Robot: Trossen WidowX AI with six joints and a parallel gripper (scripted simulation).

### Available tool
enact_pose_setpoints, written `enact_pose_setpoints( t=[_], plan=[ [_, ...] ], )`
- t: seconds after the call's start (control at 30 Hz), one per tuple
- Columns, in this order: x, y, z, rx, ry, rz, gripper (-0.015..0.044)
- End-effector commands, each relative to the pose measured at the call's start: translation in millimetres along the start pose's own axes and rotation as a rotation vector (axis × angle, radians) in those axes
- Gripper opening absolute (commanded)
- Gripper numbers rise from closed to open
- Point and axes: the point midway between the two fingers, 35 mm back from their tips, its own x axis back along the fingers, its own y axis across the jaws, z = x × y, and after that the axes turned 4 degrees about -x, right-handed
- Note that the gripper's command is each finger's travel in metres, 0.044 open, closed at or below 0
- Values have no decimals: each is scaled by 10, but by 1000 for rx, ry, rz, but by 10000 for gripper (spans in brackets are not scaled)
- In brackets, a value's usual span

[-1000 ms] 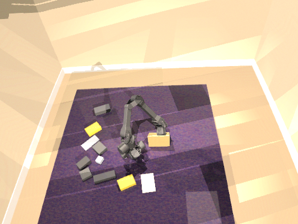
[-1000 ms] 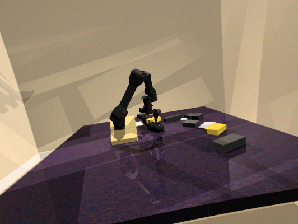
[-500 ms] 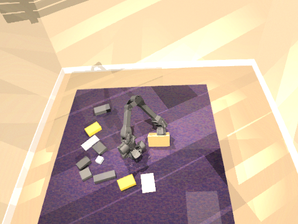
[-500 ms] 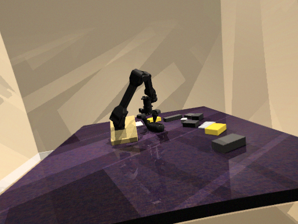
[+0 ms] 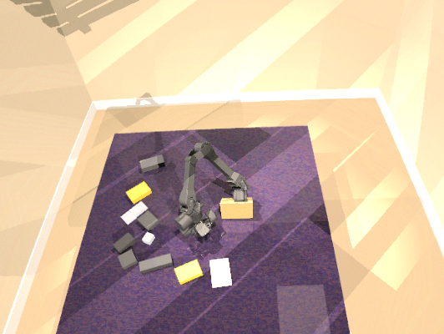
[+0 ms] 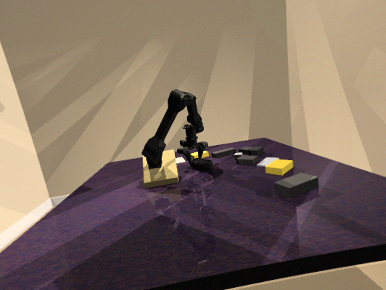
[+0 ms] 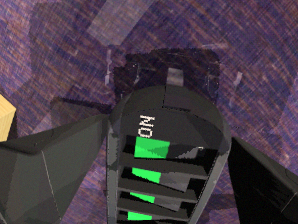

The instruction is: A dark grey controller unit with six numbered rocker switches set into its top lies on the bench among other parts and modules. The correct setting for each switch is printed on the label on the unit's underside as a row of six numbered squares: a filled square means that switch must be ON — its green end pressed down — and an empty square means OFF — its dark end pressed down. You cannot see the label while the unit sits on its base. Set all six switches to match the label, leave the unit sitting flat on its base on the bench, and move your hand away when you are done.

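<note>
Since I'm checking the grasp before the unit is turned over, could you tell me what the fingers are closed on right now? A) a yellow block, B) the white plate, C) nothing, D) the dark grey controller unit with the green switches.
D: the wrist view shows the controller unit, switch side up, clamped between the two fingers.

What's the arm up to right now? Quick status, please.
Gripper shut on the controller unit, fingers either side. Unit upright on the bench, label visible. Nothing in the way; other modules lie apart.
</note>
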Motion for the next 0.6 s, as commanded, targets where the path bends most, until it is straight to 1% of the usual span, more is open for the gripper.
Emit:
enact_pose_setpoints(
  t=[0.0, 0.53, 0.57],
  plan=[
    [-15, -69, 16, 2, 6, 4, 0],
    [-14, -184, 39, 2, 6, 5, 0],
    [-2, -81, 20, 15, 0, -12, 26]
  ],
)
